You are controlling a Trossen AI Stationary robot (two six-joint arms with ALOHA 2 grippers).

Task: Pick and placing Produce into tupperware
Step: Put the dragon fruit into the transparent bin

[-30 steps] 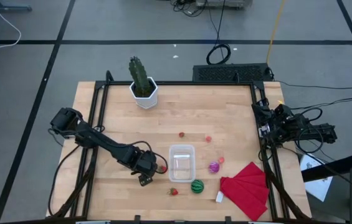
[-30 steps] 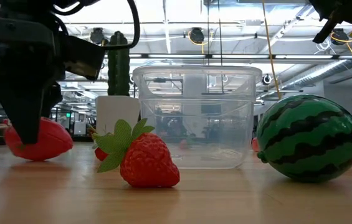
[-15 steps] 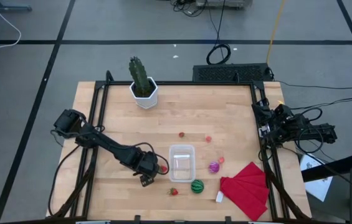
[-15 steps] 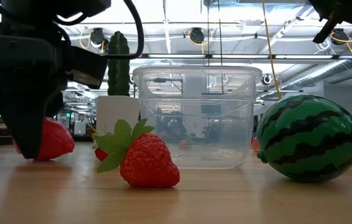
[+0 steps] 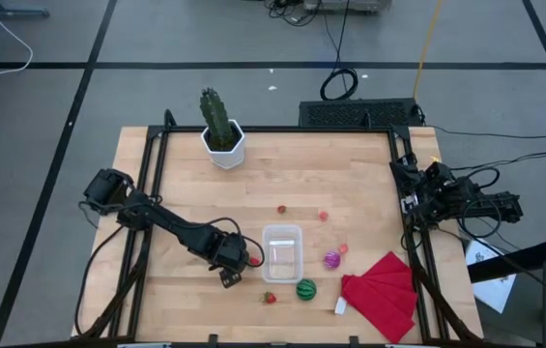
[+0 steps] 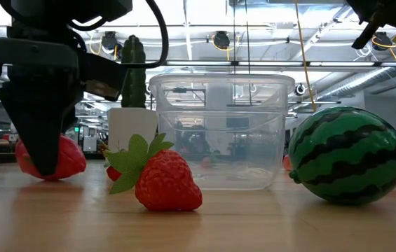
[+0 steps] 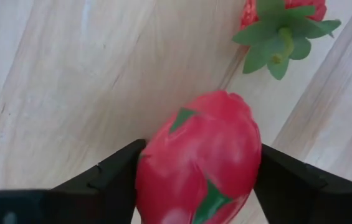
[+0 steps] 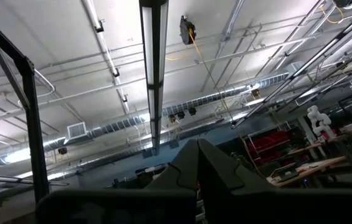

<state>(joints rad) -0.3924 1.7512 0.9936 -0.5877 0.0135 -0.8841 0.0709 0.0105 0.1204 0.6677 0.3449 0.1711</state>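
Observation:
My left gripper [image 5: 237, 263] stands just left of the clear tupperware [image 5: 281, 249], fingers down, closing on a red toy fruit with green flecks [image 7: 197, 162]. In the low view that fruit [image 6: 68, 159] shows behind the dark finger [image 6: 43, 133]. A strawberry [image 5: 269, 298] and a green striped ball [image 5: 305, 289] rest on the table near the tupperware's near end. A purple piece [image 5: 331, 259] and small pink bits [image 5: 323, 217] lie to its right. My right gripper [image 8: 197, 155] is shut and parked at the table's right edge [image 5: 410, 188], pointing at the ceiling. My left gripper has the red fruit between its two fingers, one on each side of its widest part [image 7: 147, 168]. The fingers come from above, pointing down. In the low view the fruit's underside [image 6: 57, 175] sits at table level; I cannot tell whether it is lifted.
A cactus in a white pot [image 5: 220, 130] stands at the far left of the table. A folded red cloth [image 5: 382, 290] lies at the near right corner, with a small white piece [image 5: 340, 306] beside it. Bare wood lies between the cactus and the tupperware.
My left gripper has shifted a little toward the table's right, closer to the tupperware, and the red fruit has moved slightly the same way with it.

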